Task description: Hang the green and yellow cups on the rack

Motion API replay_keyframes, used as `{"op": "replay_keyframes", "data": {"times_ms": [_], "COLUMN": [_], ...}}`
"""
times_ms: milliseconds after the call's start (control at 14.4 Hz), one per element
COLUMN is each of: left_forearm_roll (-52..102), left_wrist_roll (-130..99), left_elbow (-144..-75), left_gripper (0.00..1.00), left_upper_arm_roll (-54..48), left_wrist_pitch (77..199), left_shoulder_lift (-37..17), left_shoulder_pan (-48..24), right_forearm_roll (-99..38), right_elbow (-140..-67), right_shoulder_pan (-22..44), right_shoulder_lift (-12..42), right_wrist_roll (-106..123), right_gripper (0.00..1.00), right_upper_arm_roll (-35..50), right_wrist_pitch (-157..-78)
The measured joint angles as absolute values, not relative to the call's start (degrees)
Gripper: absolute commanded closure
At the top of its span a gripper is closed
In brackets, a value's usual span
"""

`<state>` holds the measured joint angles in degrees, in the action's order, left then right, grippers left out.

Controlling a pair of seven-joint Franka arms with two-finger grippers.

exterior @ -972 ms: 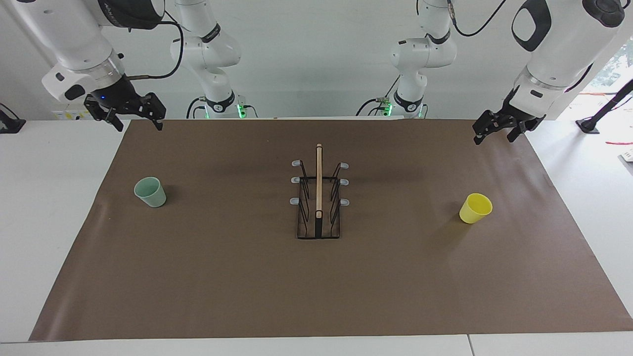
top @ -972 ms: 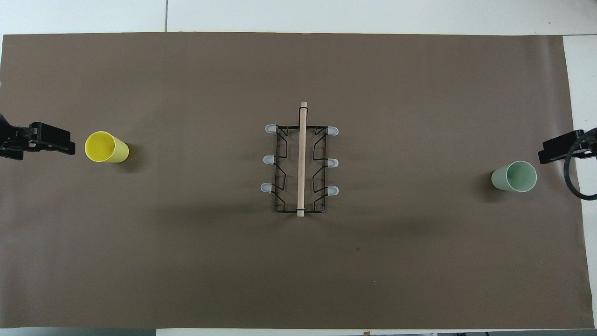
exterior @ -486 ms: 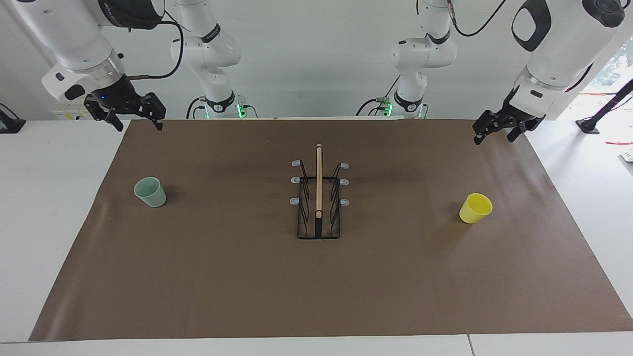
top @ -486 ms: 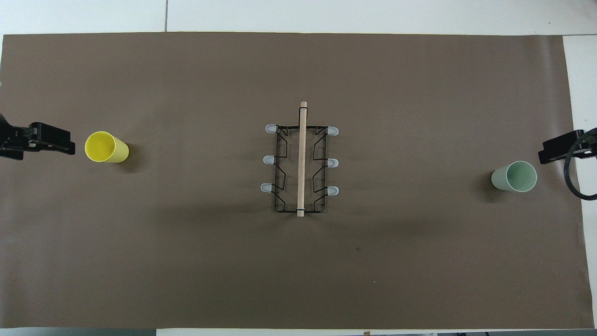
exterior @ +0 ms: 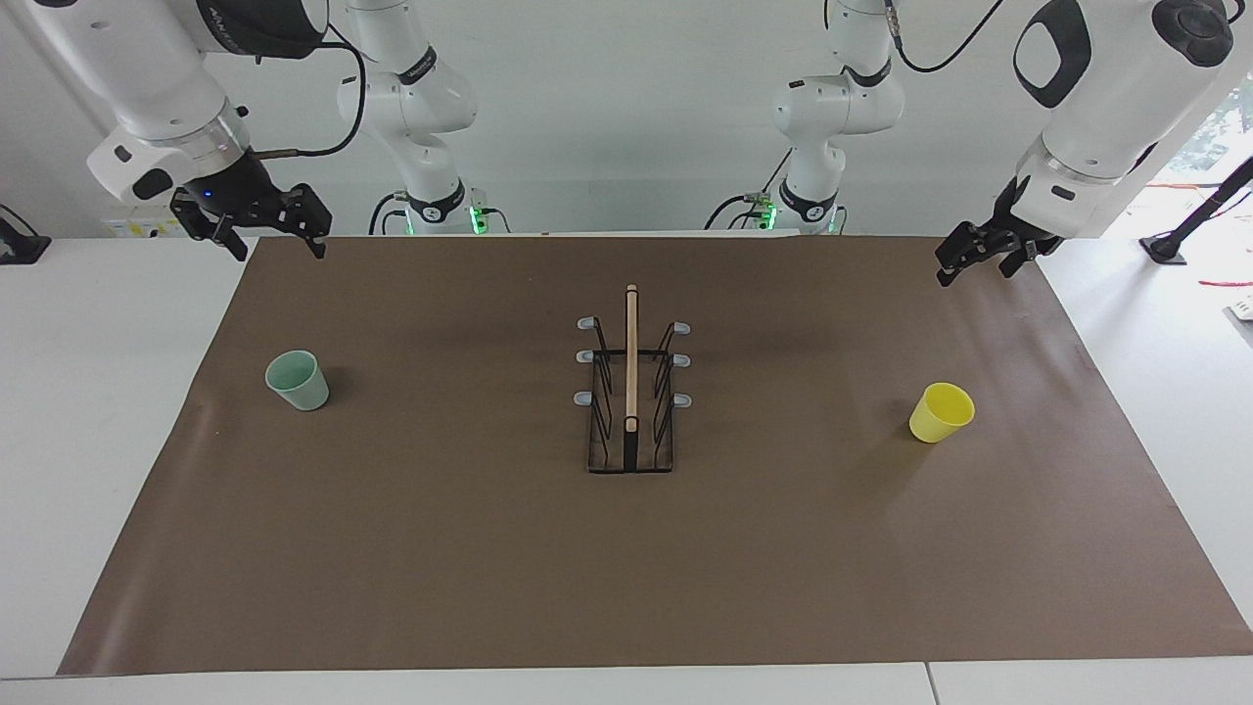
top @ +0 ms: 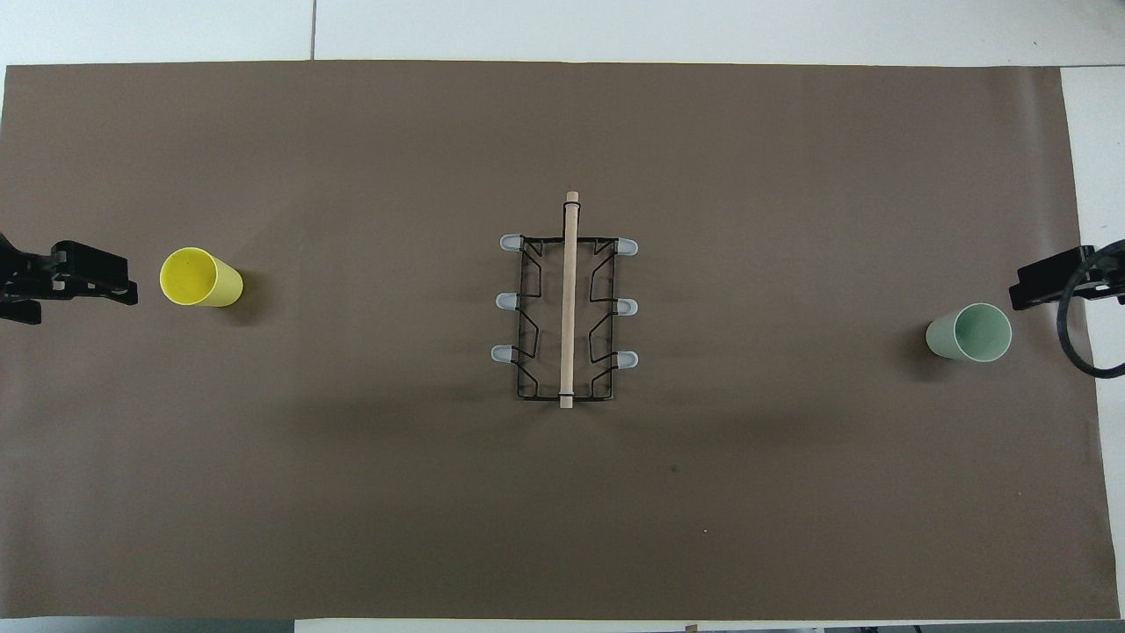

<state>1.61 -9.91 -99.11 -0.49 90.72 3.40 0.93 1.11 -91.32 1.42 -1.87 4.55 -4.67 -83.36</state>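
Note:
The pale green cup (exterior: 298, 380) stands upright on the brown mat toward the right arm's end; it also shows in the overhead view (top: 968, 332). The yellow cup (exterior: 942, 412) stands upright toward the left arm's end, also in the overhead view (top: 199, 277). The black wire rack (exterior: 631, 392) with its wooden bar and grey-tipped prongs stands mid-mat, bare (top: 567, 303). My left gripper (exterior: 974, 264) is open and empty, raised over the mat's edge at its own end. My right gripper (exterior: 277, 245) is open and empty, raised over the mat's corner at its end.
The brown mat (exterior: 450, 548) covers most of the white table (exterior: 98, 392). Two more arm bases stand at the robots' edge of the table. In the overhead view the left gripper (top: 97, 283) and right gripper (top: 1050, 281) show only at the picture's sides.
Both grippers have shifted only slightly in the air. The cups and the rack have not moved.

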Motion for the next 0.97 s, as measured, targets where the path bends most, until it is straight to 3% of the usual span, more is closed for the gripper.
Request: {"op": "replay_keyframes", "data": {"times_ms": [486,694,972], "left_forearm_roll": [12.6,19.1,29.0], "left_wrist_roll": [-31.3,-38.8,-44.3], "left_elbow": [-105.8,-106.9,-107.0], "left_gripper": [0.00,0.00,0.00], "left_upper_arm_roll": [-0.1,0.0,0.1], "left_wrist_pitch": [95.6,99.6,102.3], "left_shoulder_lift": [2.7,-1.2,-8.4], "left_shoulder_pan": [7.9,10.8,16.2], "right_forearm_roll": [1.5,9.6,21.2], "right_elbow": [-91.7,-93.7,-95.7], "right_shoulder_pan": [1.5,4.7,10.1], "right_shoulder_lift": [-1.9,-1.2,5.7], "right_wrist_roll": [4.6,4.6,9.2], "right_gripper": [0.00,0.00,0.00], "right_upper_arm_roll": [-4.4,-3.9,-2.6], "right_wrist_pitch": [-79.8,-80.1,-81.6]}}
